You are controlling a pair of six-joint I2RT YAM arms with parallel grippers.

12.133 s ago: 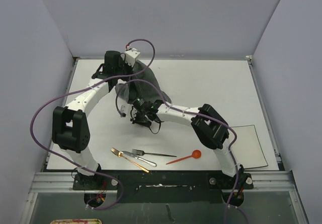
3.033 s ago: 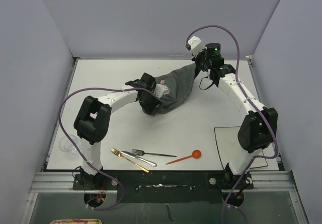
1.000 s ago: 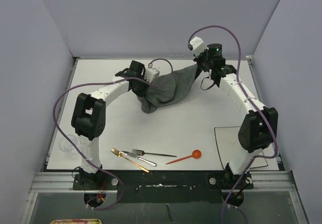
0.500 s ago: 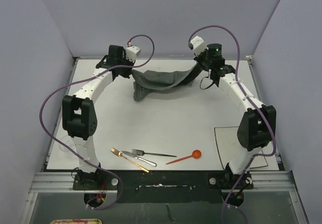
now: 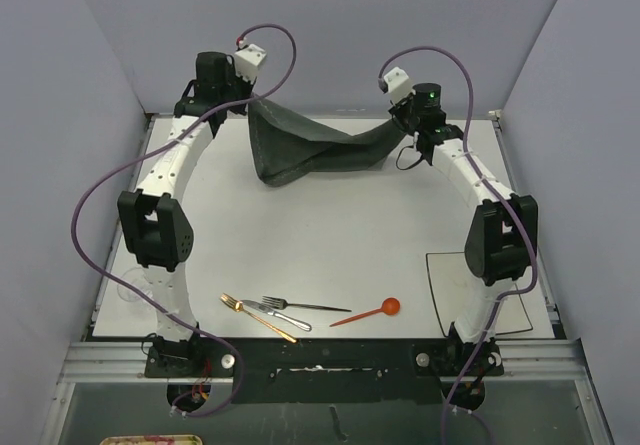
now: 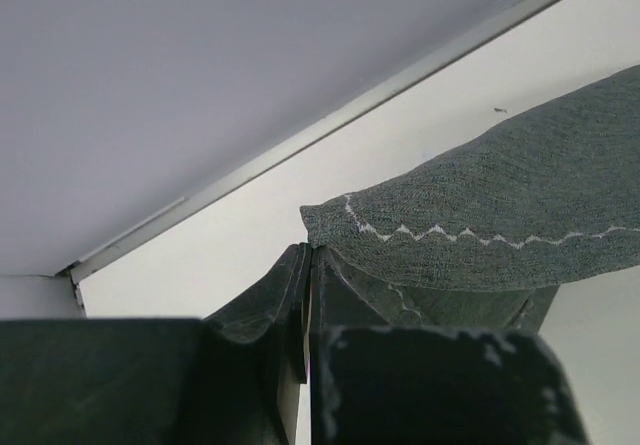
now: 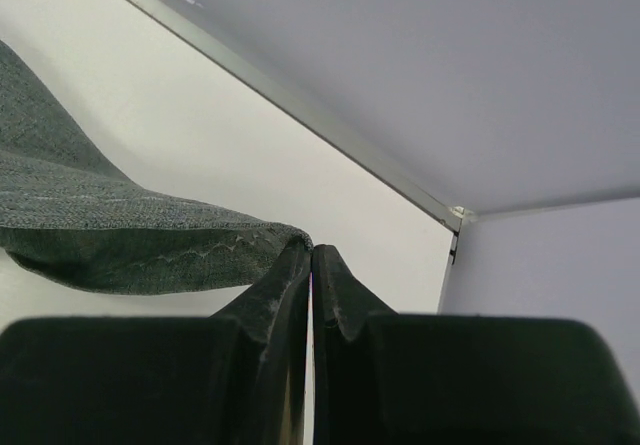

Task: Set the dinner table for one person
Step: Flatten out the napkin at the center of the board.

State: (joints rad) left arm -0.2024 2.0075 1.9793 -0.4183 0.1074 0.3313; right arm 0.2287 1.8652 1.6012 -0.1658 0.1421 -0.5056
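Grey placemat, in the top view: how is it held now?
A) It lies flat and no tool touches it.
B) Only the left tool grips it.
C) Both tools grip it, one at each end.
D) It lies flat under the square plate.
C: the left tool and the right tool each pinch a stitched edge, and the placemat sags between them.

- We see a dark grey stitched placemat [image 5: 300,150] sagging in mid-span.
- We see a gold fork [image 5: 256,316], silver fork [image 5: 300,306] and red spoon [image 5: 368,313] lying close together.
- We see a square plate [image 5: 445,285] at the right and a clear glass [image 5: 130,287] at the left.
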